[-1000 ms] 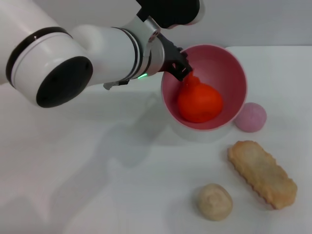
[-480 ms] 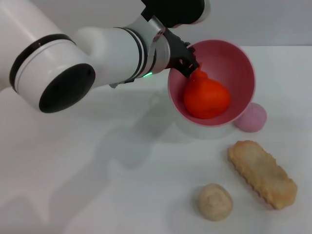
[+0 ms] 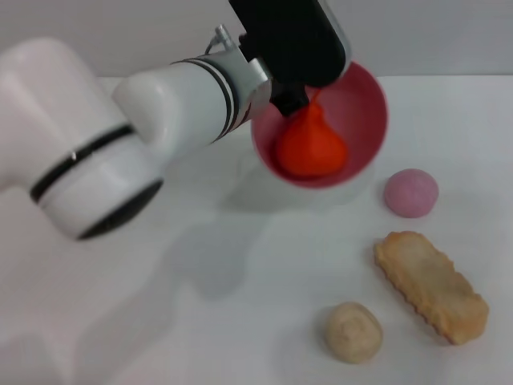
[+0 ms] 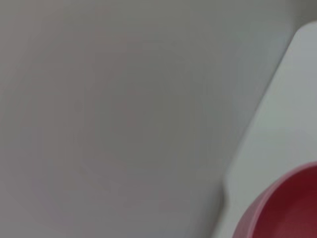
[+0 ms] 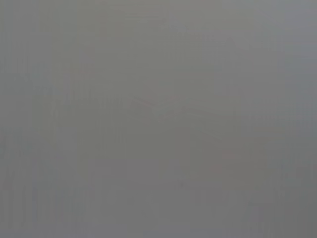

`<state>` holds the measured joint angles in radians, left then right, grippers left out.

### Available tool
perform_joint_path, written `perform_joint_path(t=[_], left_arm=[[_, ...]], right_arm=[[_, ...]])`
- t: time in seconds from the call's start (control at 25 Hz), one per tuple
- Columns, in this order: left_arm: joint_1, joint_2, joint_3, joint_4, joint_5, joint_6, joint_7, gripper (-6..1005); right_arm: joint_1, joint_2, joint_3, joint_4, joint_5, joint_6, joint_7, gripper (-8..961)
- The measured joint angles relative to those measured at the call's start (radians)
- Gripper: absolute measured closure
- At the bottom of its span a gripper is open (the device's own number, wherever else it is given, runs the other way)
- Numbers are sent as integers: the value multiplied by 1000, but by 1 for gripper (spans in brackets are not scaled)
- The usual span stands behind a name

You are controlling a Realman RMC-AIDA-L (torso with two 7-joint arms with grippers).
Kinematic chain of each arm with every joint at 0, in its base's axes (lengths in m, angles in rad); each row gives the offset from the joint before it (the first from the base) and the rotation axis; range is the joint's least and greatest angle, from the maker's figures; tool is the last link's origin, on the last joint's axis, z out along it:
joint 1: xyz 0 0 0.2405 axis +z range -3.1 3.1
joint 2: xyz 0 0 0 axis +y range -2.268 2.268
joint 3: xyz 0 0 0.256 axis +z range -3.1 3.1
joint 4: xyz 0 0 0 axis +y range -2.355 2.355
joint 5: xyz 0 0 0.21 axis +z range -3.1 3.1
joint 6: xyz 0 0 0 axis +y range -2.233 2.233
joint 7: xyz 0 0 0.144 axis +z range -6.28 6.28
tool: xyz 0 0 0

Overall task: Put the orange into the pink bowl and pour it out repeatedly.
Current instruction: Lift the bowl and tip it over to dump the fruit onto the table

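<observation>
The left gripper (image 3: 290, 100) holds the bowl (image 3: 365, 96) by its rim at the 10 o'clock side, its dark fingers clamped over the edge. The bowl is lifted off the table (image 3: 240, 321) and tipped, its opening turned toward the camera. The white left arm reaches in from 9 o'clock and crosses the upper left of the head view, its black wrist housing covering the bowl's far rim.

The orange (image 3: 311, 146) lies inside the bowl, resting against the lower wall with its narrow stem end pointing up toward the gripper. It is fully within the rim.

On the table, a pale pink ball (image 3: 411, 192) sits at 4 o'clock from the bowl, near it but apart. A tan, ridged biscuit (image 3: 430, 285) lies at 5 o'clock from the ball, running diagonally. A beige lump (image 3: 353, 331) sits at 8 o'clock from the biscuit, just beside its near end without touching.

The left wrist view shows only a curved slice of the bowl (image 4: 285, 208) against the table edge and a grey background. The right wrist view is plain grey, and the right gripper is in no view.
</observation>
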<state>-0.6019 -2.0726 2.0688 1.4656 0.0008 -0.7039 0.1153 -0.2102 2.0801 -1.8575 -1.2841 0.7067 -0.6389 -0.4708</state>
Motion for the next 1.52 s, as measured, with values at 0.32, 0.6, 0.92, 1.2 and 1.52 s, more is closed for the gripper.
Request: perform_joint_path(t=[0.32,0.6,0.92,1.2,1.52], left_arm=[[119,3,90,-38,353,320,-98,954],[202,0,122,-55,508,471,-123,953],[300,-2,99,-89,527,784,-103,953],[306,-3,101,-95,529,838,6,953],[297,-4,55,-107,520,875,150,953]], right_arm=[[-10,0,-9,-10,1,0,0,372],[-12,0,-12,-18,2,0,0,371],[-12,0,-16,-36,-4,9,-8,371],[-12,0,-25,-41,-5,10,-11,370],[-13,0,-33,-47,-6,13,-11,370]])
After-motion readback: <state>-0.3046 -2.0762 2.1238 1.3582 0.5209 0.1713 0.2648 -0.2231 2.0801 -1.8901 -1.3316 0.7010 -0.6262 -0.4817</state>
